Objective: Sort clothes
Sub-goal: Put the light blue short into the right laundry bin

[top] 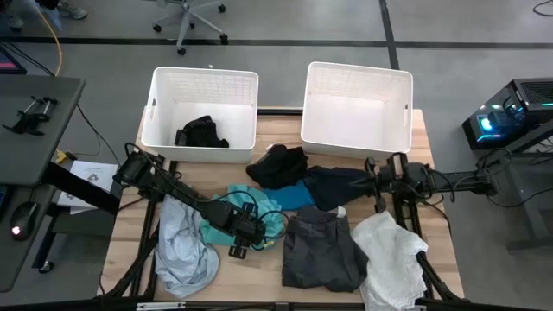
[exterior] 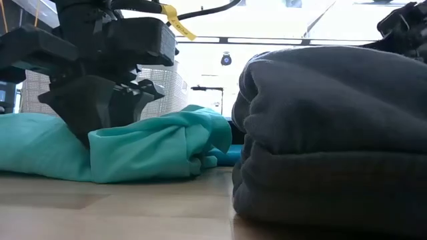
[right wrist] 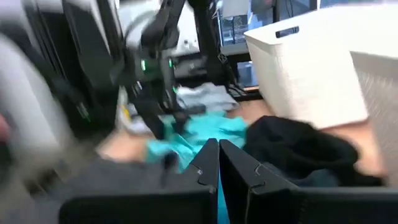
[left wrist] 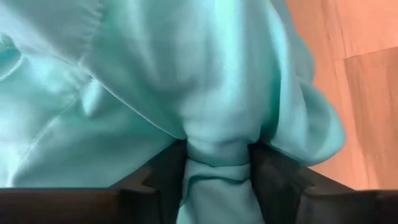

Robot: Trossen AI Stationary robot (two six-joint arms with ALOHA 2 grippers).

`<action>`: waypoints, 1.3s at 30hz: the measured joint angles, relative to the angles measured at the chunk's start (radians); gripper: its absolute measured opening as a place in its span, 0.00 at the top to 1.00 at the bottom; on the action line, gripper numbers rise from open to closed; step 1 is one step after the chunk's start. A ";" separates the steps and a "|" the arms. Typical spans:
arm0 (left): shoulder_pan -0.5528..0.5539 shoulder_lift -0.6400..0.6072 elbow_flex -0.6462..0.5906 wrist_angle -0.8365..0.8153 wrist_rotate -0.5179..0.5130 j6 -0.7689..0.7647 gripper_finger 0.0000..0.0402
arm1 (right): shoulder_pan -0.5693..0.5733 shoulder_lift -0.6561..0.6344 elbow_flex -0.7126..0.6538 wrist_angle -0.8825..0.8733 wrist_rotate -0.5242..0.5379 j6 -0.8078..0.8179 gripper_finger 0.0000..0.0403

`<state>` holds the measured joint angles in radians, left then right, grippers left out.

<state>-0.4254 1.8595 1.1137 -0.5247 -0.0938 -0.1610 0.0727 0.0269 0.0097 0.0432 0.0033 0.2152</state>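
Observation:
My left gripper [top: 248, 231] is down on the teal garment [top: 226, 223] at the table's middle left and is closing on it; the low view shows it low over the cloth [exterior: 100, 130]. My right gripper [top: 370, 183] is shut and empty, level above the navy garment [top: 339, 186] at the middle right. A black garment [top: 278, 166], a bright blue one [top: 295, 197], a dark grey one [top: 320, 250], a white one [top: 393, 255] and a pale grey-blue one [top: 181, 250] lie on the table. Another black garment [top: 203, 134] lies in the left basket. My left gripper is closing on a bunched fold of the teal garment [left wrist: 217, 158] between its two fingers [left wrist: 165, 174], several layers gathered together. The fingers come from above, pointing down. The garment lies slack on the table around them [exterior: 153, 150].
Two white lattice baskets stand at the far edge, the left one [top: 164, 95] and the right one [top: 406, 95]. The folded dark grey garment [exterior: 333, 133] rises just to the right of the teal one. Bare wood shows near the front edge [top: 259, 276].

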 joint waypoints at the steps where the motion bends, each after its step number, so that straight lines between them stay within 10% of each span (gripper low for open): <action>1: 0.000 0.000 0.000 0.000 0.001 -0.008 0.67 | 0.000 0.000 0.000 0.013 0.000 0.086 1.00; 9: 0.046 -0.016 0.003 -0.059 0.098 -0.077 0.96 | 0.000 0.000 0.000 0.050 0.087 0.735 1.00; 17: 0.067 -0.145 0.134 -0.232 -0.039 -0.080 0.98 | 0.007 0.006 0.000 0.127 0.319 1.035 1.00; 27: 0.110 -0.245 0.277 -0.193 -0.230 -0.080 0.99 | 0.188 0.234 0.013 0.796 0.320 0.635 1.00; 39: 0.157 -0.253 0.280 -0.096 -0.230 -0.064 0.99 | 0.385 0.816 0.494 0.783 0.231 0.356 1.00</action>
<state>-0.2684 1.6068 1.3941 -0.6204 -0.3237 -0.2253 0.4578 0.8429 0.5041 0.8262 0.2347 0.5712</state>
